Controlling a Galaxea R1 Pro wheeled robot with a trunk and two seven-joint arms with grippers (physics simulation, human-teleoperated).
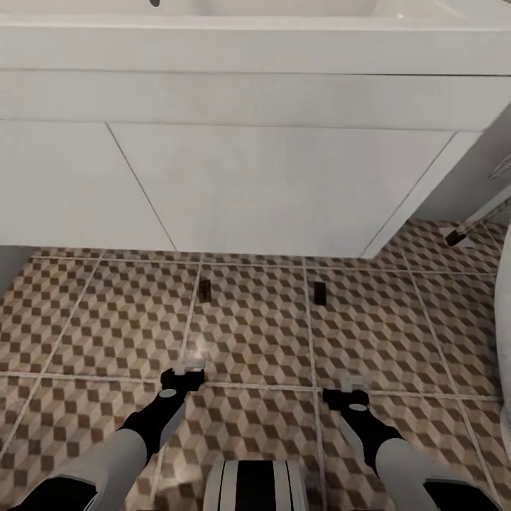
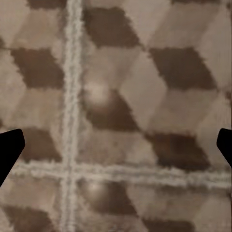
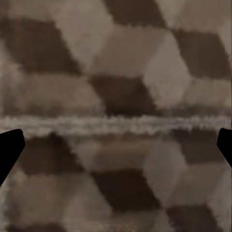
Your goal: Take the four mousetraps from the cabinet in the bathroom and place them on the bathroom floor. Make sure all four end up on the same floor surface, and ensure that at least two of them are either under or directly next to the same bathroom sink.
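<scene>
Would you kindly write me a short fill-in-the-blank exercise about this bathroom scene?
1. The number of mousetraps lying on the bathroom floor is ____.
2. Both lie just in front of the white ____.
3. The fingers of the left gripper and right gripper hold ____.

Missing words: two; vanity; nothing

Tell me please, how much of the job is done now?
Two mousetraps already lie on the floor just in front of the vanity under the sink, so the sink condition looks met. Nothing is in hand: the left gripper and right gripper are open above bare tiles. Two more mousetraps seem left to fetch.
</scene>
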